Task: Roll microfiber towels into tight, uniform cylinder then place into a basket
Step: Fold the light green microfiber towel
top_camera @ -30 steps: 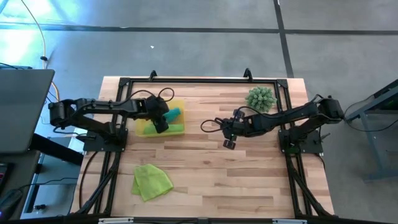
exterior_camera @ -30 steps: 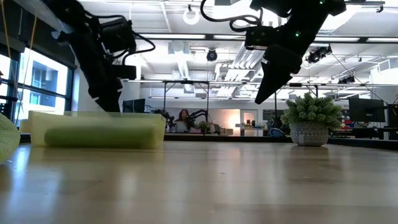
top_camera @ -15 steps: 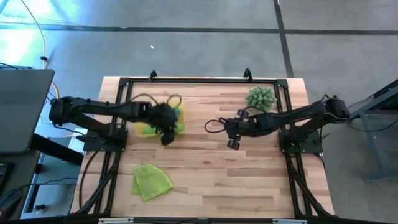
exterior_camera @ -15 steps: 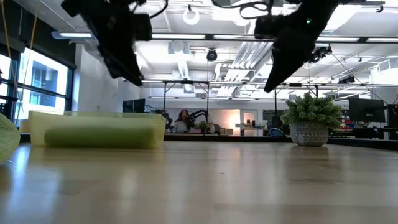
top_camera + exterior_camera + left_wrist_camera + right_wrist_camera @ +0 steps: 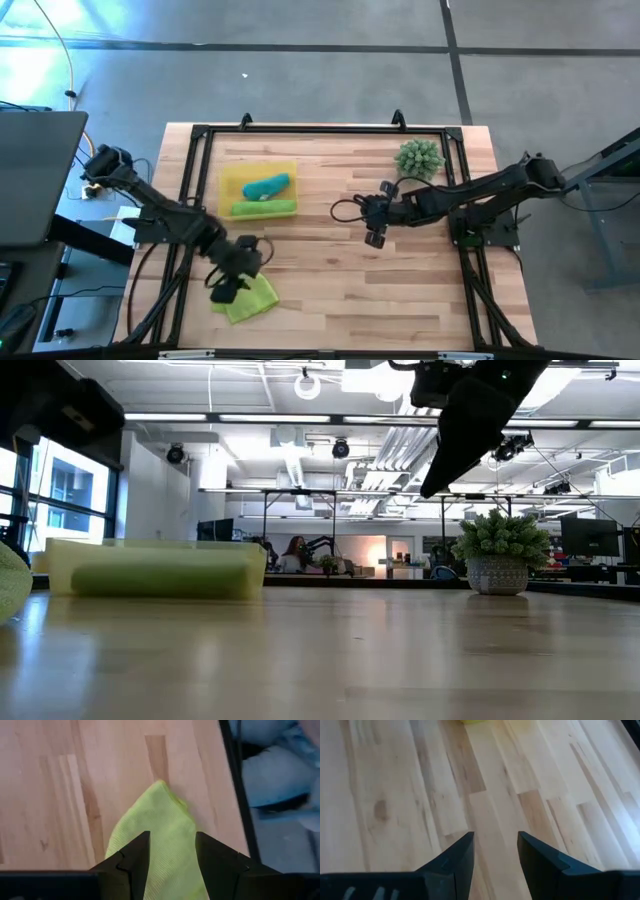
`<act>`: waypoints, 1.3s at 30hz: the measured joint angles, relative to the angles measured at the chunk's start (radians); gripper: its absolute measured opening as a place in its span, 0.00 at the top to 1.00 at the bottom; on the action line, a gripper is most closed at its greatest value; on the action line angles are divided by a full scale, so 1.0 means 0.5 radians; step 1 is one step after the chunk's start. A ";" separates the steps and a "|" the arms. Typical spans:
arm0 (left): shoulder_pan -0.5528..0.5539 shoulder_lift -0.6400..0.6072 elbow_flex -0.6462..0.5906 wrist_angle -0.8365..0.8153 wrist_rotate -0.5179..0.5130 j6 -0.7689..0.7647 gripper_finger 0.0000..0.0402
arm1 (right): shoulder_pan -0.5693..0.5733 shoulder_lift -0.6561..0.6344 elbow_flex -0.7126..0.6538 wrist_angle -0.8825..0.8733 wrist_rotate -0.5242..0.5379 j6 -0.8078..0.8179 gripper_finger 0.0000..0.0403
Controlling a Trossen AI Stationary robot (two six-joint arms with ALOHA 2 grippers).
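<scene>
A translucent yellow basket (image 5: 232, 180) stands at the far left of the table. Inside it lie a rolled teal towel (image 5: 266, 185) and a rolled lime green towel (image 5: 264, 208). A loose, crumpled lime green towel (image 5: 256, 300) lies flat on the wood near the front left. My left gripper (image 5: 224, 292) hangs open above that towel (image 5: 155, 832), its fingers apart over it and not touching. My right gripper (image 5: 375, 238) hangs open over bare wood at the table's middle (image 5: 495, 850).
A spiky green plant in a pot (image 5: 419, 158) stands at the far right, also seen in the low view (image 5: 498, 555). A black frame (image 5: 300, 130) runs along the table's edges. Bare wood lies between the two grippers and along the near right.
My left gripper has swung from over the basket toward the table's near left, rising and turning about, and now hangs over the loose lime towel. It stays open. The towels and the basket have not moved.
</scene>
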 joint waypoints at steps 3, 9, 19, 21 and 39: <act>-0.166 0.000 0.000 -0.042 -0.203 -0.174 0.63 | 0.027 0.016 0.000 0.033 0.001 0.004 0.65; -0.365 0.043 -0.015 -0.097 -0.336 -0.491 0.63 | 0.081 0.017 0.000 0.040 0.001 0.068 0.65; -0.515 0.452 -0.119 -0.121 -0.395 -0.433 0.63 | 0.184 0.017 0.000 0.048 0.001 0.104 0.65; -0.506 0.536 -0.119 -0.110 -0.462 -0.393 0.63 | 0.189 0.018 0.000 0.054 0.006 0.106 0.65; 0.172 1.042 -0.089 1.411 -0.881 0.881 0.63 | 0.188 0.018 0.000 0.261 0.011 0.140 0.65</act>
